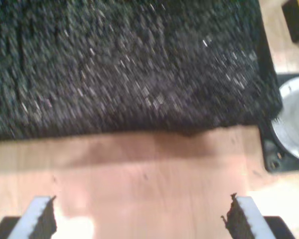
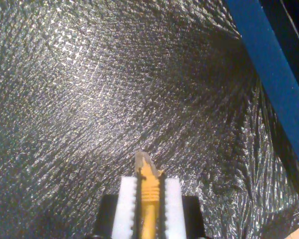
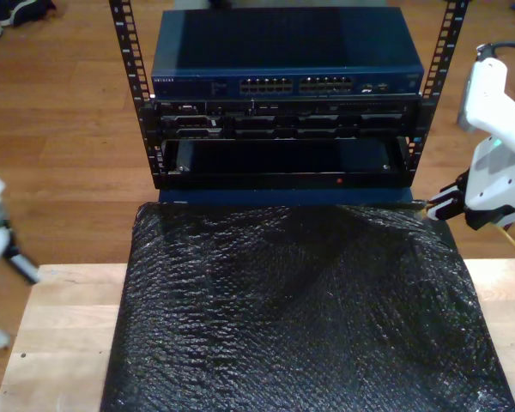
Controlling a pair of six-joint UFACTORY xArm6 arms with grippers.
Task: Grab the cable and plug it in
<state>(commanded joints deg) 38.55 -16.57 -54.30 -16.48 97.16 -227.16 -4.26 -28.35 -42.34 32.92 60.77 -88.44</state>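
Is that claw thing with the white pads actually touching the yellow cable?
Touching. In the second wrist view, my second end effector has its white pads pressed against both sides of the yellow cable, with the clear plug sticking out beyond them.

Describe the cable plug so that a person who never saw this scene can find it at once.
Start at the blue network switch on top of the rack, then go down to the black bubble-wrap sheet on the table. At that sheet's far corner on the exterior view's right, my second gripper pinches the yellow-orange cable between white pads. The plug is its small clear tip; nothing else nearby is yellow.
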